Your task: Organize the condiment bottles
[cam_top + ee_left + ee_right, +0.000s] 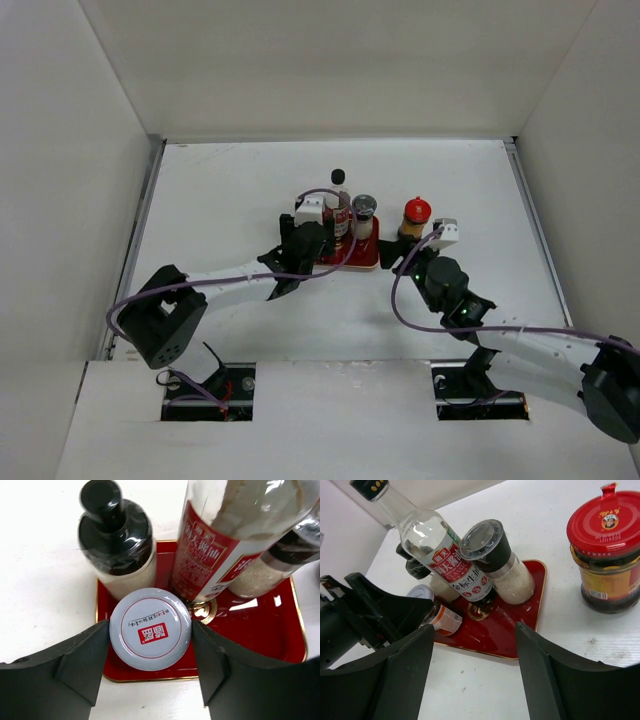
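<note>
The flat red tray (366, 259) holds the tall clear black-capped bottle with the red label (340, 212), the grey-lidded shaker (363, 208) and the small white black-capped bottle (117, 545). My left gripper (150, 628) is open around the white-lidded jar (150, 645) at the tray's near left corner. In the right wrist view the jar (440, 616) leans, its base on the tray (505, 625). The red-capped brown jar (416, 213) stands on the table right of the tray. My right gripper (474, 630) is open and empty, in front of the tray's right end.
White walls enclose the table on the left, back and right. The left arm (225, 282) reaches in from the lower left, the right arm (500, 335) from the lower right. A purple cable loops beside each arm.
</note>
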You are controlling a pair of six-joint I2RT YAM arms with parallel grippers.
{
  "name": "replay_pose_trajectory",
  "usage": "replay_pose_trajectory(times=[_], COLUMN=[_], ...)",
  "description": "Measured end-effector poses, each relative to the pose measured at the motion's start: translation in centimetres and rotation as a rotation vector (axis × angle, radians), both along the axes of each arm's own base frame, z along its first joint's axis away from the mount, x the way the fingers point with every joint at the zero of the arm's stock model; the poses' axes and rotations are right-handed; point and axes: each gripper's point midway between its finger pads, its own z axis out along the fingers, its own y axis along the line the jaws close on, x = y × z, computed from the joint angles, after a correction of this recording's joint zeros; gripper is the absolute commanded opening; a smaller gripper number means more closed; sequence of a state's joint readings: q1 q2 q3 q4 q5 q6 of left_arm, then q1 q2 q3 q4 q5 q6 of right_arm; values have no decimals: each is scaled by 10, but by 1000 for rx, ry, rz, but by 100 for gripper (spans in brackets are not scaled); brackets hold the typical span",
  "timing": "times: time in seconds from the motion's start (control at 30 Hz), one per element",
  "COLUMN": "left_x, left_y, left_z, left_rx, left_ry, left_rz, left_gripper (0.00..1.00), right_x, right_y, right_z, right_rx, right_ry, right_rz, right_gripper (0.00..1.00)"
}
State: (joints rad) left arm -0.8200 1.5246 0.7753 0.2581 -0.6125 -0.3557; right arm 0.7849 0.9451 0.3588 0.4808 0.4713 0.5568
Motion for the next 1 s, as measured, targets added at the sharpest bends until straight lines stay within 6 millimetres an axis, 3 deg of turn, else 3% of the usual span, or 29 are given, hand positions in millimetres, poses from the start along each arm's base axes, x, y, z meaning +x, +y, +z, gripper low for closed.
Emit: replay_pose_trajectory(times=[0.13,0.27,0.33,0.43,0.5,0.6,0.73,0.87,1.0], left_x=[-3,-9,-14,-18,-19,-22,-35,-44,-44], left_y=[7,14,20,33,46,70,104,131,147], left_z=[15,53,72,97,100,85,59,52,49], left_rx=[-27,-112,-158,-229,-254,-255,-265,-331,-379], left_ry=[-35,-116,-159,-224,-251,-253,-251,-296,-320], left_rz=[13,18,19,30,52,98,159,224,273], left_gripper=[87,89,89,83,76,67,66,70,76], right_x=[3,5,7,13,18,26,38,51,75], right_y=[-5,-16,-17,-15,-16,-23,-40,-71,-93], right_z=[-2,1,2,6,12,23,34,32,16], right_rx=[-20,-34,-52,-82,-104,-139,-190,-268,-355], right_ry=[-3,-12,-3,12,18,20,23,54,126], right_rz=[-30,-86,-102,-118,-139,-185,-272,-387,-476], right_gripper=[27,23,32,64,76,83,91,95,100])
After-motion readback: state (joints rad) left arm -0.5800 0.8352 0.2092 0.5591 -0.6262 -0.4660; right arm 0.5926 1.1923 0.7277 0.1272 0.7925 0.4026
